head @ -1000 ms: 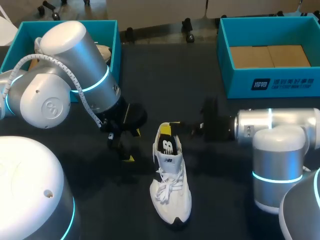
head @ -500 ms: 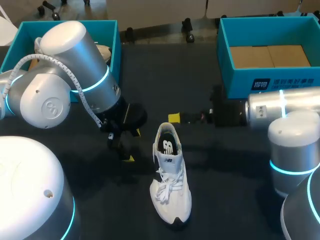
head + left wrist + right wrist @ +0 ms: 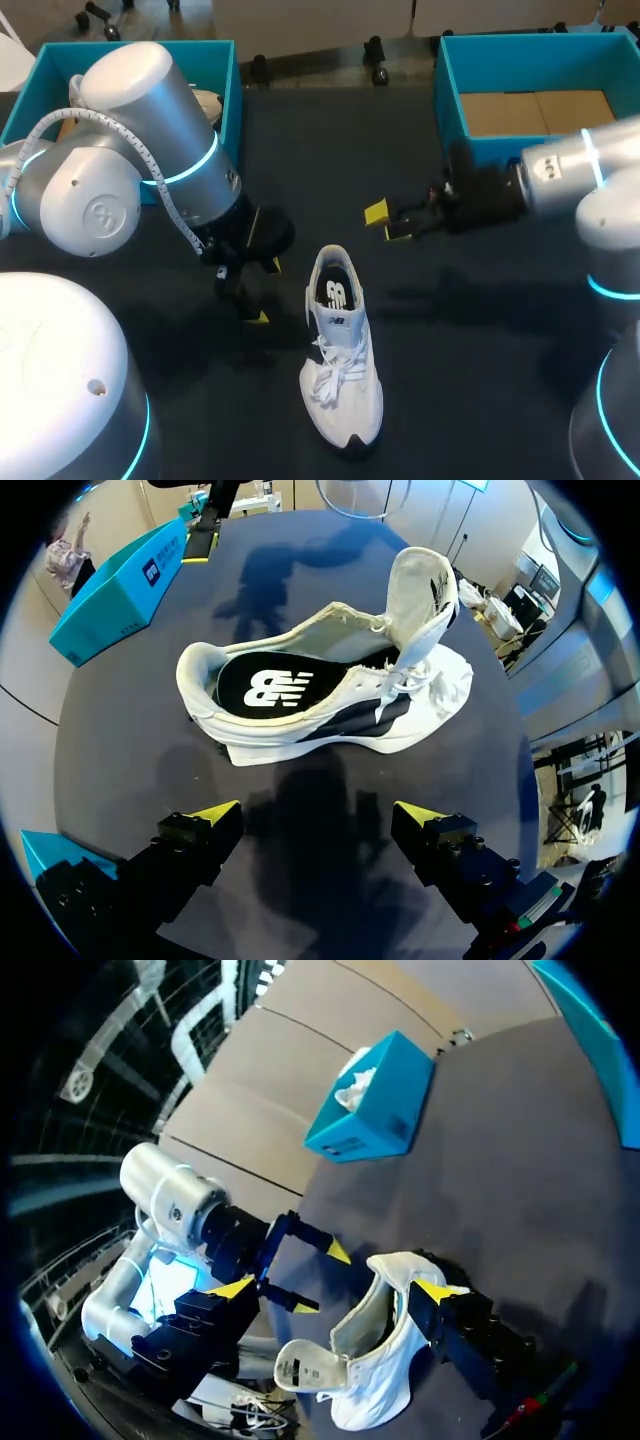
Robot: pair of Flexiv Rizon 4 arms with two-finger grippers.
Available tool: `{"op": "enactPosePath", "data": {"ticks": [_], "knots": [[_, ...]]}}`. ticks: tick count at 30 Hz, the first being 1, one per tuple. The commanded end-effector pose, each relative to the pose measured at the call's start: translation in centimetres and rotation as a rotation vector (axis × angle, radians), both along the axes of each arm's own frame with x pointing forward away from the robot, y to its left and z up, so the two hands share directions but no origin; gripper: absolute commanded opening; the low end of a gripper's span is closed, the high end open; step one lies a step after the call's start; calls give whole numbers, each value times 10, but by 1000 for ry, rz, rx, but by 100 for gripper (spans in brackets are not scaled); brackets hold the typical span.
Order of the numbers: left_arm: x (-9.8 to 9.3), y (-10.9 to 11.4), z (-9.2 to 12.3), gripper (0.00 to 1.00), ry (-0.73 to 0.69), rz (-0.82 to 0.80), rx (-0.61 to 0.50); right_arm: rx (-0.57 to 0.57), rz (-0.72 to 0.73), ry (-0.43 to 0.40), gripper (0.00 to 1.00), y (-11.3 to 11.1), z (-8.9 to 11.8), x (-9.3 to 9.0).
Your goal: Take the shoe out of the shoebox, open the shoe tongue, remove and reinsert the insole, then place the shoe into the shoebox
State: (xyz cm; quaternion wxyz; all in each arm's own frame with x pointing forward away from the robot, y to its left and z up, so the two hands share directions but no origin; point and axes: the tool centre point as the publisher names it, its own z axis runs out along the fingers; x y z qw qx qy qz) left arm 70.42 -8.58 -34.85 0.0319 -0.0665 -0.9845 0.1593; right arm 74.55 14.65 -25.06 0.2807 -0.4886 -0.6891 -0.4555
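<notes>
**ARMS, qty 2**
- L arm (image 3: 150, 130): entering from 9 o'clock side of head view, elbow folding, wrist slanting down toward approx 4 o'clock.
- L gripper (image 3: 255, 292): hanging low over table (image 3: 460, 380), near shoe (image 3: 340, 350), at approx 9 o'clock of its heel. Fingers spreading wide, gripping nothing. Per own wrist cam, facing shoe's side, w/ shoe lying ahead of the tips and not touching them.
- R arm (image 3: 585, 170): entering from 3 o'clock side, forearm lying near level, pointing toward 9 o'clock, crossing in front of R box (image 3: 520, 165).
- R gripper (image 3: 388, 224): hovering at approx 1 o'clock of shoe's heel, apart from it. Fingers parted, holding nothing. Per own wrist cam, looking across table toward L arm and L box, w/ shoe low in view.

**SHOE, qty 1**
- White trainer, out of both boxes.
- Standing on its sole on dark table, around 6 o'clock of table's middle.
- Heel pointing to 12, toe to 6.
- Tongue (image 3: 420, 580) standing up and leaning toward toe.
- Laces (image 3: 335, 385) lying loose over forefoot.

**INSOLE, qty 1**
- Insole (image 3: 333, 292) black w/ white mark, sitting inside shoe, showing through the opening.

**BOXES, qty 2**
- Both teal and lidless.
- L box (image 3: 228, 90) sitting at approx 10 o'clock of shoe, holding white contents, type not identifiable.
- R box sitting at approx 2 o'clock of shoe, showing brown card floor.
</notes>
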Motion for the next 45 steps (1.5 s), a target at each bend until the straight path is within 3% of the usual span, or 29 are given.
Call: {"op": "enactPosePath", "data": {"ticks": [1,2,4,7,9,15,20,30,37,39,45], "knots": [[-1,1,0,100,-3,1,-1,-155,80,109,100,-8,16,-6],[-1,1,0,100,-3,1,-1,-172,73,128,100,-10,17,-5],[-1,1,0,100,-3,1,-1,-202,60,155,91,-11,18,-5],[-1,1,0,100,-3,1,-1,-249,43,184,65,-14,22,-6],[-1,1,0,100,-3,1,-1,-279,30,192,58,-15,25,-7],[-1,1,0,100,-3,1,-1,-385,-19,189,0,-15,33,-11],[-1,1,0,100,-3,1,-1,-478,-79,129,0,-11,39,-16],[-1,1,0,100,-3,1,-1,-478,-79,129,0,-11,39,-16],[25,17,17,100,60,-87,-50,-467,-72,136,0,-2,35,-13],[35,25,22,100,72,-115,-63,-528,-90,209,0,6,32,-9],[57,51,39,100,70,-234,-90,-639,-143,248,0,32,28,-7]]}}
